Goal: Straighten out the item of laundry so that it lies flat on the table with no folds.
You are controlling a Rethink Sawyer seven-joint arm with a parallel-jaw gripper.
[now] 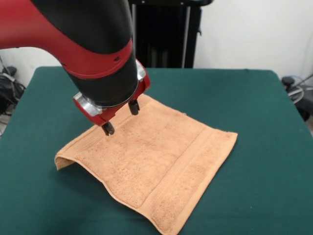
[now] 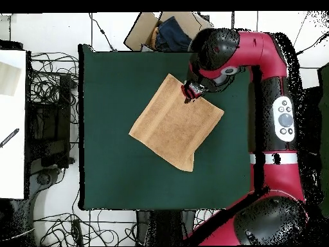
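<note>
The item of laundry [image 1: 161,161], a peach-orange towel with a woven band near its right edge, is spread on the green table [image 1: 264,98]. Its left edge [image 1: 61,160] humps up off the table and curls under; the other parts lie flat. My gripper [image 1: 121,117] hangs open well above the towel's near left edge, its two dark fingertips [image 1: 108,129] apart with nothing between them. From overhead the towel [image 2: 173,125] reads as a diamond on the table [image 2: 109,167], and the gripper [image 2: 190,94] sits over its upper right edge.
A cardboard box [image 2: 144,32] holding dark blue cloth stands just beyond the table's top edge in the overhead view. Cables [image 2: 51,96] and a white desk [image 2: 13,128] lie off the table's left side. A black stand [image 1: 166,34] rises behind the table.
</note>
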